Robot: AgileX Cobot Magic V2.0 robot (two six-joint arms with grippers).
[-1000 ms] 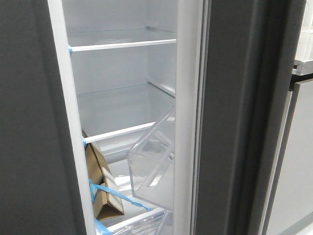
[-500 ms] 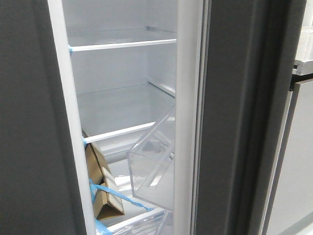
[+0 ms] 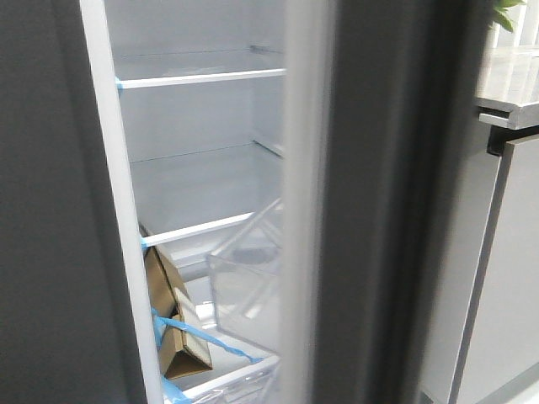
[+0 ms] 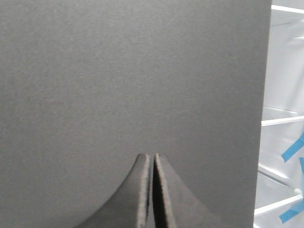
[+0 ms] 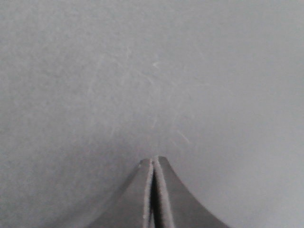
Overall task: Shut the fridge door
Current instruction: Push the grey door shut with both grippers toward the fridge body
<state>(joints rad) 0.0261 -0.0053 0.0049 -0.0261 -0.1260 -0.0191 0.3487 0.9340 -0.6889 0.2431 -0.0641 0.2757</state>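
In the front view the fridge door [image 3: 379,202] stands as a tall dark grey panel running from top to bottom of the frame, right of centre, blurred along its length, with its white inner lining [image 3: 305,202] forming a pale vertical band on its left edge. It is partly open: between this lining and the second dark grey door [image 3: 50,219], which fills the left side of the frame, the white fridge interior shows through a gap. A clear plastic bin [image 3: 246,290] sits tilted at the lower middle, just left of the lining. Inside the fridge, white shelves [image 3: 198,79] cross the upper and middle parts, and a brown cardboard box [image 3: 173,316] leans at the lower left, with blue tape [image 3: 198,335] strung across it. At the right edge stands a pale grey cabinet door [image 3: 509,278] under a light countertop [image 3: 509,84], with a bit of green leaf in the upper right corner. In the left wrist view the left gripper [image 4: 151,159] has its fingers pressed together with only a thin slit between them, holding nothing, its tips right at a matte dark grey panel that fills most of the frame; the lit fridge interior shows as a strip along the right edge. In the right wrist view the right gripper [image 5: 152,162] is likewise pinched together and empty, its tips against a plain grey surface with faint scratches.
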